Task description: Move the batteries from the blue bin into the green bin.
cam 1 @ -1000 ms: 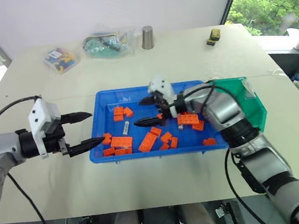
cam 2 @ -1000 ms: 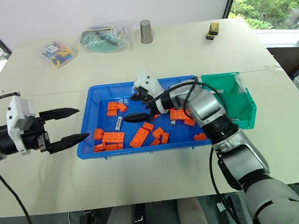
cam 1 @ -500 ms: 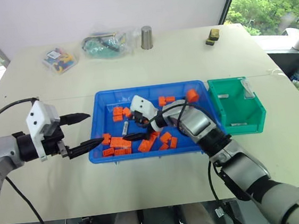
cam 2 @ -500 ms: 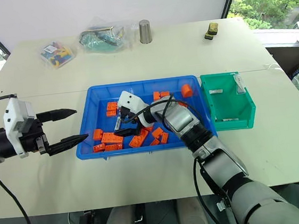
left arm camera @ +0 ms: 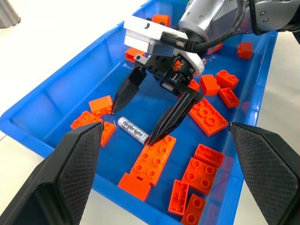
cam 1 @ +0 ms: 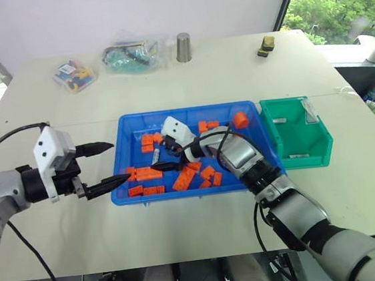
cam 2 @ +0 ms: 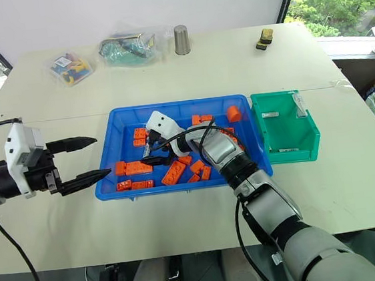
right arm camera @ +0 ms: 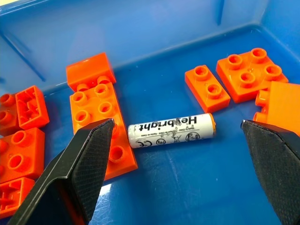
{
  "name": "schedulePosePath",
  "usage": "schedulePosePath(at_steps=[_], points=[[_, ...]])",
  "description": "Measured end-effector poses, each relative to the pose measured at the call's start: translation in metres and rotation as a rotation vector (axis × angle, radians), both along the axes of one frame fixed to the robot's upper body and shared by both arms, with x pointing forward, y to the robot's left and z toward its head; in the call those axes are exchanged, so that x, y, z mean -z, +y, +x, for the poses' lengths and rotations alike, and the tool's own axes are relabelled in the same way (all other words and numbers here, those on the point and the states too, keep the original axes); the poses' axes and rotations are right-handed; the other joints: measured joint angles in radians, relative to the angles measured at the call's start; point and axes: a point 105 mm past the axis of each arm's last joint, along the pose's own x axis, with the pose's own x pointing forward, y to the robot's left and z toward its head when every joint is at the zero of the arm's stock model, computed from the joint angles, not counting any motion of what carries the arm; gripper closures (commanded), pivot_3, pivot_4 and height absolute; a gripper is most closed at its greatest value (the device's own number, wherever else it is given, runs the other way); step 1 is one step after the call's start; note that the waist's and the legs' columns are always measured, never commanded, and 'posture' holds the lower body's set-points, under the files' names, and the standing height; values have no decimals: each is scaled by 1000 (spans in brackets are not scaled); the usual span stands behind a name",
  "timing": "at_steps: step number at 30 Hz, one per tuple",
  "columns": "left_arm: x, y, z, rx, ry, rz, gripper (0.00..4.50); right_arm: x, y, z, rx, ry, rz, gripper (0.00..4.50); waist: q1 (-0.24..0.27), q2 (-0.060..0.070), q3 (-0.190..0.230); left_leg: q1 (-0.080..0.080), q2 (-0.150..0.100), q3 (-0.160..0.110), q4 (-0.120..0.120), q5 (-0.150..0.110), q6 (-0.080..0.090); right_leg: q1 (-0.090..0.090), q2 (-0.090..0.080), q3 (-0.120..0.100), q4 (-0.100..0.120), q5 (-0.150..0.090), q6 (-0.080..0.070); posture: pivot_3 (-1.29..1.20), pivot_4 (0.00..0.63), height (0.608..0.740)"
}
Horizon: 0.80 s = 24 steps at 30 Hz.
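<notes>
A bright blue is seen on the blue bin (cam 1: pixel 121 137), and a plain green on the green bin (cam 1: pixel 321 141). The toy bricks (left arm camera: pixel 155 162) are coloured a uniform orange, with round studs patterned across their tops. The battery (right arm camera: pixel 171 130) is shown silvery-white with black printed lettering and an orange band at one end. Black fingers with a fine cross-hatched texture are carried by the left hand (cam 1: pixel 104 166). The bench (cam 1: pixel 233 68) is coloured pale beige.
</notes>
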Motion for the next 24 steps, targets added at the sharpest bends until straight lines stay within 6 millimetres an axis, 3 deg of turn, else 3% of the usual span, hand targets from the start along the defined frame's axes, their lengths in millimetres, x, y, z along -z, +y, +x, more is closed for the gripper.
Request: schedulePosePath(at_steps=[3,6,24], points=[[-1,0,0,1,-4,1,0,1,1,-2,-10,0,6,949,-1,0,0,0,0,0,0,0,0,0,0,0,0,0,0,0,150,739],[-1,0,1,1,-6,3,0,1,1,-3,-13,-2,8,2328,0,0,0,0,0,0,0,0,0,0,0,0,0,0,0,0,150,739],[4,-1,4,2,4,12,0,-1,-4,-5,5,-9,-12,2328,-1,0,0,0,0,0,-1,0,0,0,-2,0,-1,0,-1,0,150,739]])
